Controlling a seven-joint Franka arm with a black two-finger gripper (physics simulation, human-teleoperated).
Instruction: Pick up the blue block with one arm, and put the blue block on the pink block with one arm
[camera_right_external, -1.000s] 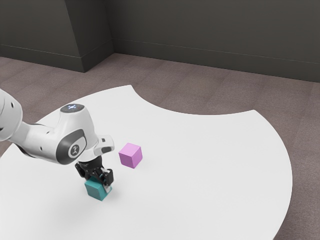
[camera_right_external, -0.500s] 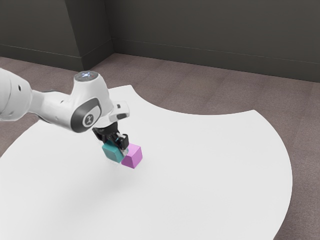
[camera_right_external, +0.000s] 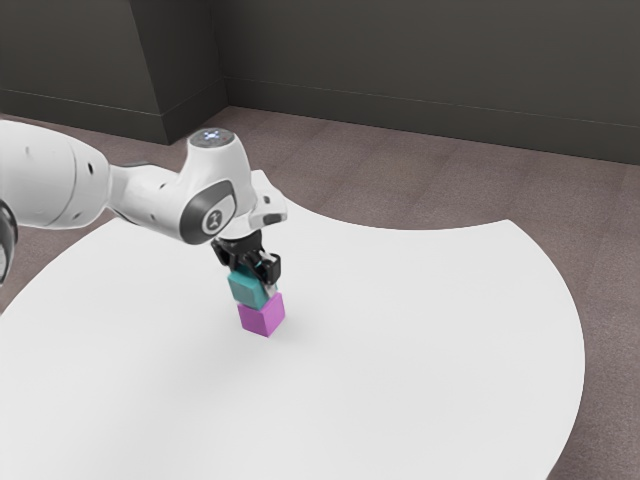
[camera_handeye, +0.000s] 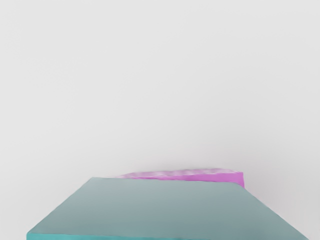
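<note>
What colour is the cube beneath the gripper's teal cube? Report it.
Pink; the matte pink cube shows best in the exterior view.

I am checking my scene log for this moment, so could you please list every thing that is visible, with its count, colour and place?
blue block: one, teal-blue, on top of the pink block, between the gripper's fingers
pink block: one, pink, on the table, under the blue block
table: one, white, rounded edge, carries the two blocks
floor: brown, around the table
wall: dark grey, behind the table
arm: one, white, comes in from the exterior view's left
gripper: one, black, above the stack, shut on the blue block
</note>
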